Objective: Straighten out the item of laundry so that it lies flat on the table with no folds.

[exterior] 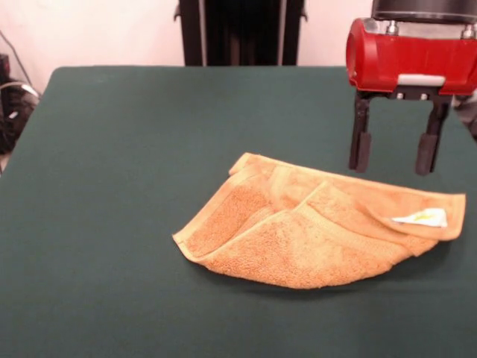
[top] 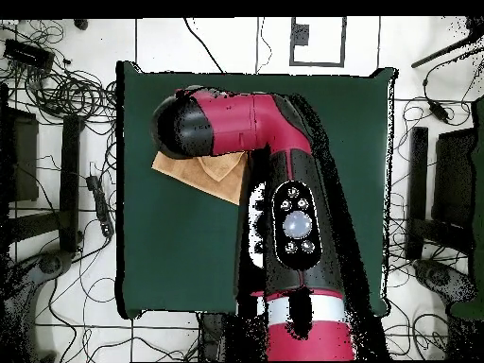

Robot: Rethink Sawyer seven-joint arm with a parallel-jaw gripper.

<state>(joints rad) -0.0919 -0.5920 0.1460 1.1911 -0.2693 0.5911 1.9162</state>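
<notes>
We see the arm [top: 284, 180] as glossy red shells joined by black segments. Its wrist housing [exterior: 410, 63] is a rounded red cylinder with silver bolts on top; below this housing, two black fingers [exterior: 361, 145] carry rectangular pads.

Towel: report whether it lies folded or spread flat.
Folded. The towel lies on the table with layers doubled over each other, its label on an overlapped edge. The open gripper hovers above it.

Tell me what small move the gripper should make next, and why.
Probably lower the open gripper onto the towel's folded-over edge near the white label. The towel lies doubled with overlapping flaps on the table, and the gripper hovers just above that edge, holding nothing.
</notes>
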